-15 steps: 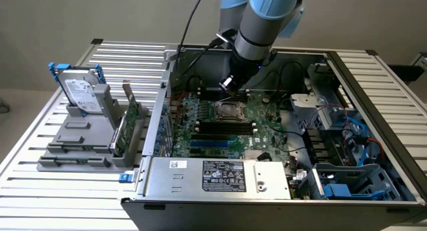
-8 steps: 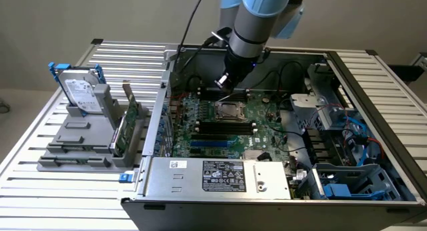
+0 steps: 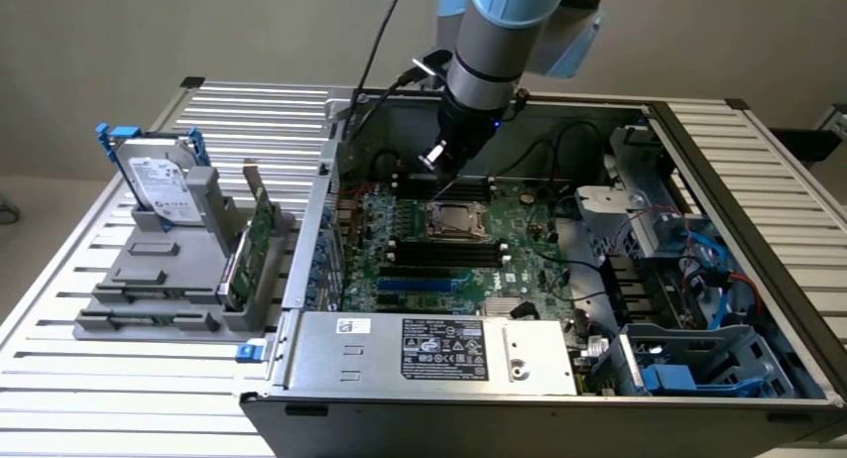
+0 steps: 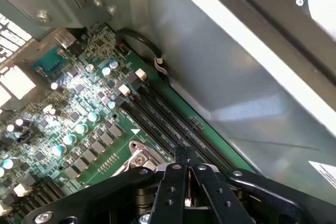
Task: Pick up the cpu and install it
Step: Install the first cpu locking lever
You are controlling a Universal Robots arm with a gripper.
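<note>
The small, flat, square cpu with its silvery-beige metal top (image 3: 454, 220) is judged to lie inside the square metal socket frame (image 3: 430, 220), since a pale square rather than a dark hollow is seen there in the exterior view. How fully it is seated cannot be told. The socket is carried near the middle of the green motherboard (image 3: 530, 258), with long black memory slots (image 3: 450, 250) laid just beside it.

The black two-fingered end effector (image 4: 184, 157) is held just above the board, near the socket on the side toward the case's back wall. It is seen clenched: its fingers (image 4: 170, 192) are pressed together with nothing between them, so no cpu is gripped. It is pointed steeply downward, presumably so that the narrow tip can be brought among the crowded parts.

The board is housed in a large grey metal computer case (image 3: 582, 116), laid on its side with the open face upward so that the socket can be reached from above. The case is set toward the exterior view's right edge of the slatted aluminium bench (image 3: 79, 379). Near the opposite edge a grey plastic fixture (image 3: 159, 280) is placed, in which a silver rectangular hard drive with a blue bracket (image 3: 162, 185) is stood upright, presumably for easy gripping.
</note>
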